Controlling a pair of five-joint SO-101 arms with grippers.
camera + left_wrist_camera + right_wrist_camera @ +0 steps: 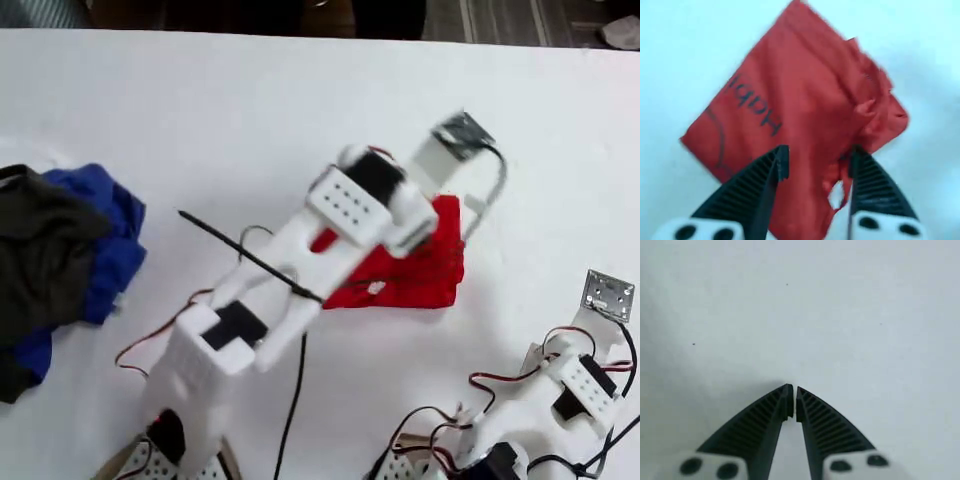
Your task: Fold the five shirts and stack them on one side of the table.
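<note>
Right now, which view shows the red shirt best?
The left wrist view: the red shirt lies folded and nearly whole beneath the open left gripper. In the high view, the left arm covers part of it.

You have a white table [200, 100] spread wide under the high view, its far edge running straight across near the top. Beyond that edge you can see a narrow strip of floor [500, 20], grey with pale lines at the right and dark toward the middle, where a brown patch [335, 18] shows. A grey ribbed thing [40, 10] sits at the far left corner. Light falls evenly on your tabletop, with soft shadows.
</note>
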